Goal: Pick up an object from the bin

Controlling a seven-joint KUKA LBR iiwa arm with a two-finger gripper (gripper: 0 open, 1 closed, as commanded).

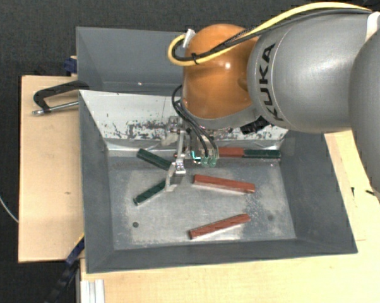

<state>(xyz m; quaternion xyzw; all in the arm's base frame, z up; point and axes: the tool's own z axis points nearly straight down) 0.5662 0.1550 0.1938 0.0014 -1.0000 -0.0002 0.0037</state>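
grey bin (94, 188); red sticks (223, 184), green sticks (150, 192)

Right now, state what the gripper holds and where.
Cannot tell. The gripper is at the right end of the lower green stick; no hold shows.

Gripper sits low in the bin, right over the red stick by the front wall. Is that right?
Not quite. The gripper does sit low in the bin, but at the right end of a green stick left of centre. The red stick by the front wall lies apart from it, as the camera view shows.
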